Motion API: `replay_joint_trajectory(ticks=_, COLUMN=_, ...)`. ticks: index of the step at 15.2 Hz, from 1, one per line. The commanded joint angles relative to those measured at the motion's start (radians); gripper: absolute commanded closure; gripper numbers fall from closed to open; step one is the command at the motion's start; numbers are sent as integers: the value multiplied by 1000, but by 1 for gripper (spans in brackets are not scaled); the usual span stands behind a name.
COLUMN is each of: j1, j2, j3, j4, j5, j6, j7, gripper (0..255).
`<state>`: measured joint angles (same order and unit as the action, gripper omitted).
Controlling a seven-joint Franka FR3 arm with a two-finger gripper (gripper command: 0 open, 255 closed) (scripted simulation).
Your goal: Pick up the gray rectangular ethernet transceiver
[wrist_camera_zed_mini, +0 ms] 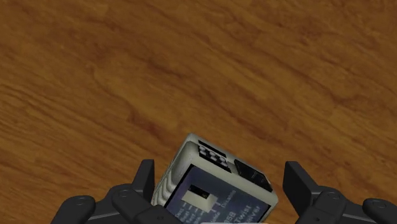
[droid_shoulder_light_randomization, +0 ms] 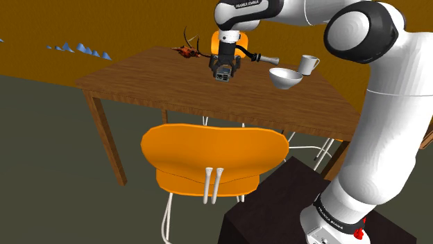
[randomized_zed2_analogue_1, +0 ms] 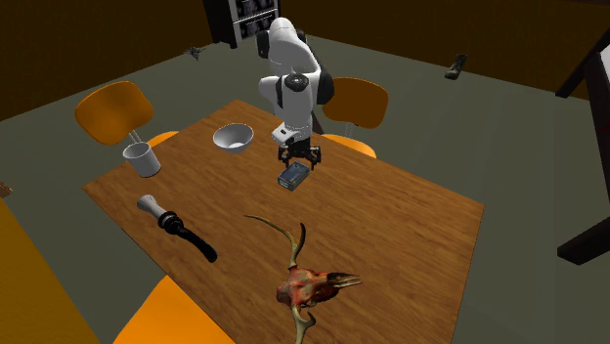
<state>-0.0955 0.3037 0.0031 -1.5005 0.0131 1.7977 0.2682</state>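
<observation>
The grey rectangular transceiver lies flat on the brown wooden table, with a dark label on its top face and ports at one end. My black gripper hangs just above it, pointing straight down. In the wrist view the transceiver sits slightly askew between the two fingers, which stand apart on either side without clasping it; the gripper is open. In the shoulder view the gripper hovers over the table's middle with the grey box at its tips.
A white bowl and a white mug stand near the transceiver. A black-handled tool and an antlered skull lie farther off. Orange chairs surround the table.
</observation>
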Motion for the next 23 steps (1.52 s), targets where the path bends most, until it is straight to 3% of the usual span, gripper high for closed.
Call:
replay_joint_trajectory(ticks=1, j1=-1, j2=1, j3=-1, j4=-32, j5=0, j6=34, j7=-2, gripper=0)
replay_joint_trajectory(ticks=3, j1=-1, j2=1, j3=-1, j4=-32, j5=0, j6=34, j7=-2, gripper=0)
replay_joint_trajectory(ticks=4, j1=0, j2=3, j3=0, j4=-31, j5=0, j6=34, j7=-1, gripper=255)
replay_joint_trajectory(ticks=13, j1=-1, j2=1, j3=-1, j4=-32, j5=0, j6=34, j7=-2, gripper=255)
replay_joint_trajectory(ticks=23, j1=-1, j2=4, j3=-1, j4=106, j5=0, j6=-102, j7=0, gripper=255)
